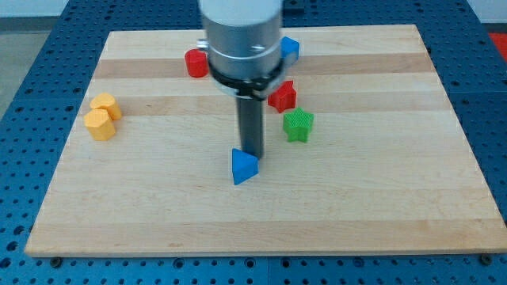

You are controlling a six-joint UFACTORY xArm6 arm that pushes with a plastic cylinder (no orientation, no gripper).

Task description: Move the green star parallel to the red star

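The green star (299, 124) lies right of the board's middle. The red star (282, 96) lies just above it and slightly to the view's left, almost touching it. My tip (252, 151) is down at the board's middle, to the view's left of the green star and below the red star, about a block's width away from the green star. It stands right at the top edge of a blue triangular block (244, 166).
A red block (196, 62) lies at the upper left of the arm. A blue block (290, 49) peeks out at the arm's right. Two yellow blocks (103, 115) sit together near the board's left edge. The wooden board (380, 198) is ringed by a blue perforated table.
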